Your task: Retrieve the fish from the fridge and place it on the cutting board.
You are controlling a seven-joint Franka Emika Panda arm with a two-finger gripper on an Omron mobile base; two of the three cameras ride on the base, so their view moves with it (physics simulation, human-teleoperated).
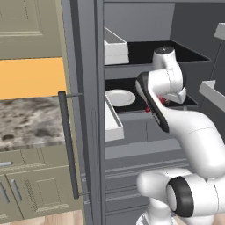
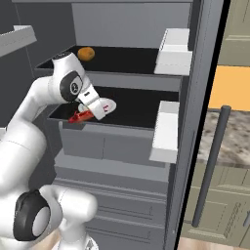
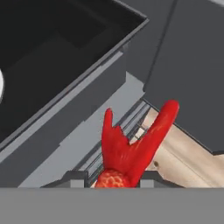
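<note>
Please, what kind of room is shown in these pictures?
Most likely a home kitchen. An open fridge with black shelves holds a white plate and an orange; beside it are panelled cabinets and a speckled stone counter.

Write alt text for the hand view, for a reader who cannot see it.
A bright red fish sticks up between the gripper fingertips, its forked tail pointing away from the camera. Behind it are a black fridge shelf, grey fridge panels and a strip of light wood floor.
</note>
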